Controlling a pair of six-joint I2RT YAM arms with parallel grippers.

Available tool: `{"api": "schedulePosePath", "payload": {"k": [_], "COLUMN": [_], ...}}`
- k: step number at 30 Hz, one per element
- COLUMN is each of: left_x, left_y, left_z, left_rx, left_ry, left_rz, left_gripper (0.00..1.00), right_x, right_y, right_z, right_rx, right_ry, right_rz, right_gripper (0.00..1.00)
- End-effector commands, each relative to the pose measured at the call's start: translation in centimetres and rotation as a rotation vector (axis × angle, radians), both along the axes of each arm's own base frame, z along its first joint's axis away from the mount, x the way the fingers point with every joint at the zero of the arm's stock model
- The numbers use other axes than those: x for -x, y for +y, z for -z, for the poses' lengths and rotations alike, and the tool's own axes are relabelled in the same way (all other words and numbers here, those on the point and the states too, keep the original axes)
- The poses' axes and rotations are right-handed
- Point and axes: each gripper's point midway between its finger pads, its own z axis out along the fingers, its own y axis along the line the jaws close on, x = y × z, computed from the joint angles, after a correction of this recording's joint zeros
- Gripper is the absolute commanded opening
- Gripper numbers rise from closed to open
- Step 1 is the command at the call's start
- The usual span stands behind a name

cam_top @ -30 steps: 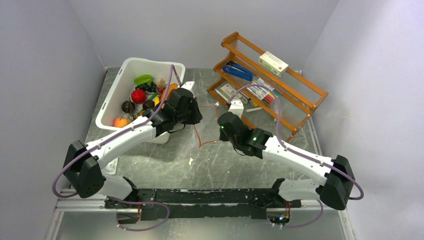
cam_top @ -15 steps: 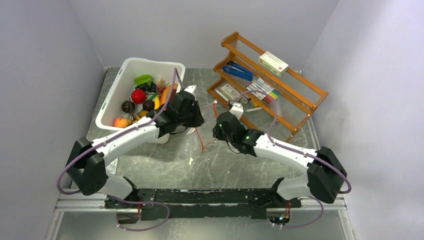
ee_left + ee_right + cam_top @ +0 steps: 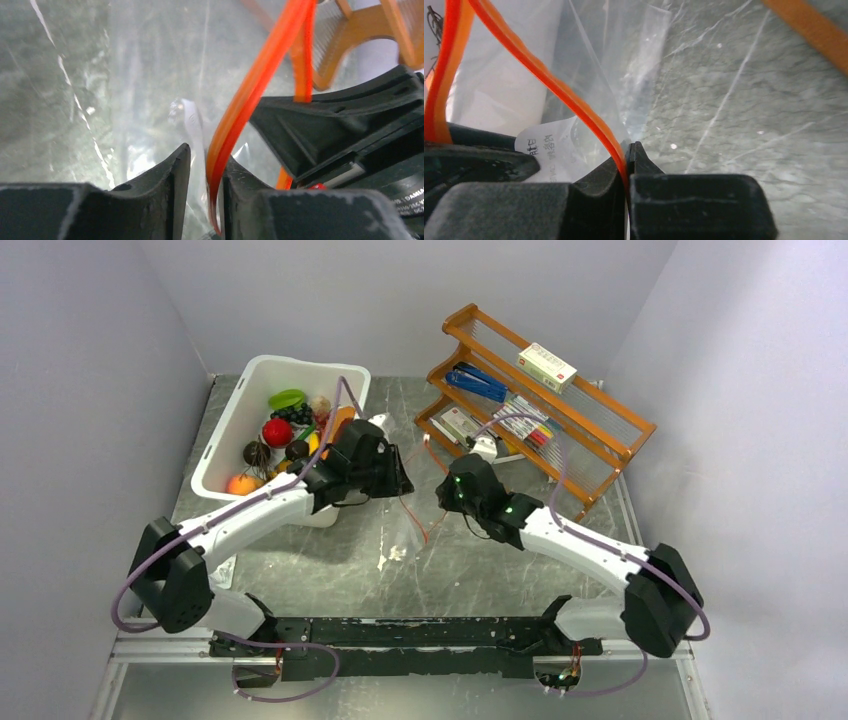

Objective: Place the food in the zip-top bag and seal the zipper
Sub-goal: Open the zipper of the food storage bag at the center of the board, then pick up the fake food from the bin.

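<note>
The right hand [image 3: 626,150] is pinched tight on the thin orange-red zipper strip [image 3: 549,81] of the clear, crinkled plastic zip-top bag [image 3: 589,45]. The left hand [image 3: 205,155] is narrowly parted, the same strip between its fingers. The bag hangs between both hands above the grey marbled desk [image 3: 749,125]. A moment ago the hands were about as far apart.

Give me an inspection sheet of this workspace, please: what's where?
Surface: grey marbled table, white flecks near the middle.
Job's things: clear zip-top bag between the grippers, mouth open; toy food in the white bin.
Clutter: wooden rack with a box and pens.
Grippers: right gripper shut on the zipper; left gripper slightly parted around it.
Cables: purple cables in loose loops.
Surroundings: plain pale walls.
</note>
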Motion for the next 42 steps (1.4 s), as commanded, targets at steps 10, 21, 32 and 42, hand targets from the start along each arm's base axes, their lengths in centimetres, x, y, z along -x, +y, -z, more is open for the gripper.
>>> {"api": "schedulePosePath", "payload": {"k": [10,21,32,42], "left_x": [5.7,10.8,11.8,11.4], "left_y": [5.0,6.0,6.6,7.0], "left_z": [-9.9,-12.8,-11.4,-11.6], "left_rx": [0.48,0.824,0.851,0.873], "left_ry": [0.296,0.398,0.535,0.51], "left_rz": [0.325,0.652,0.609,0.531], "left_gripper": [0.15,0.07,0.07,0.07], "right_x": [1.7,2.2,2.9,2.6], "right_y": [-6.5,-5.8,-6.2,-4.8], "right_z": [-1.1,-1.0,-1.4,-2.9], "right_rx": [0.246,0.194,0.167,0.13], "right_ry": [-0.052,-0.051,-0.065,-0.079], "right_rz": [0.029,-0.004,-0.003,-0.048], "right_gripper": [0.0,0.0,0.0,0.0]}}
